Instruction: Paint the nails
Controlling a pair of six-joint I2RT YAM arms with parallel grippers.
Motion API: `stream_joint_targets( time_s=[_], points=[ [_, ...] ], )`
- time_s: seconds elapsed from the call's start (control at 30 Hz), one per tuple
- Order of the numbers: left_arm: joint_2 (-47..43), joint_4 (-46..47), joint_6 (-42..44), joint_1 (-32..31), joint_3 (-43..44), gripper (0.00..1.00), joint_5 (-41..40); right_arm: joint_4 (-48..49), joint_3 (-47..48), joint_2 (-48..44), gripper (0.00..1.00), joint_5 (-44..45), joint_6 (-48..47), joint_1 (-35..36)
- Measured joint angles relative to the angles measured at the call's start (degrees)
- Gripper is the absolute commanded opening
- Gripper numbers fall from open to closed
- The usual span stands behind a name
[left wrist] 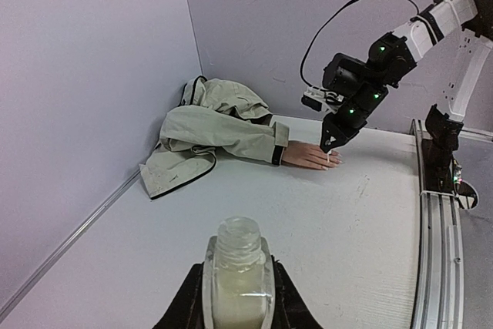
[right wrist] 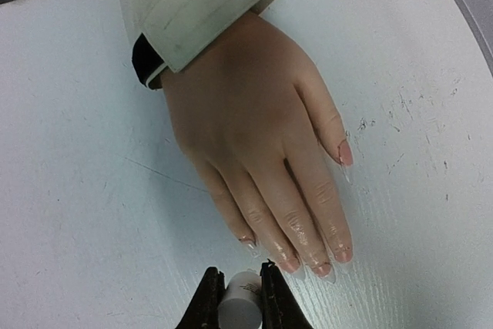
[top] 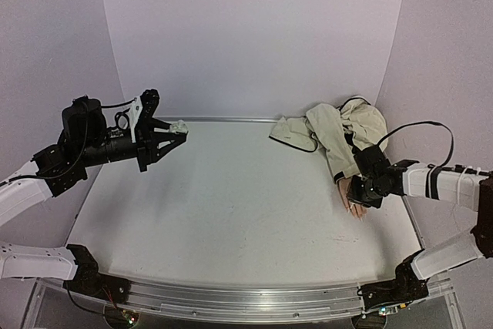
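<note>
The peach mannequin hand [right wrist: 246, 113] lies flat on the white table, fingers toward me, its wrist in a beige jacket sleeve [right wrist: 200, 5]. Its nails [right wrist: 322, 270] look glossy pink. My right gripper [right wrist: 240, 290] is shut on a white cylindrical brush cap [right wrist: 240, 304], held just below the ring and little fingertips. In the top view the right gripper [top: 356, 199] sits over the hand [top: 357, 211] at the right. My left gripper [top: 176, 130] is raised at the left, shut on a small clear open bottle [left wrist: 239, 275] of pale liquid.
The beige jacket [top: 339, 129] is heaped in the back right corner against the walls. A metal rail [top: 246, 302] runs along the table's near edge. The right arm's cable [top: 420, 125] loops above the table's right side.
</note>
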Motion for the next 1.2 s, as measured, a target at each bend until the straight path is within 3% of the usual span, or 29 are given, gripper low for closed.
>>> stream_joint_targets(
  time_s=[0.4, 1.2],
  points=[
    [0.0, 0.0, 0.0, 0.0, 0.0, 0.00, 0.0, -0.5, 0.0, -1.4, 0.00, 0.1, -0.9, 0.0],
    [0.0, 0.0, 0.0, 0.0, 0.0, 0.00, 0.0, 1.8, 1.1, 5.0, 0.00, 0.1, -3.3, 0.0]
  ],
)
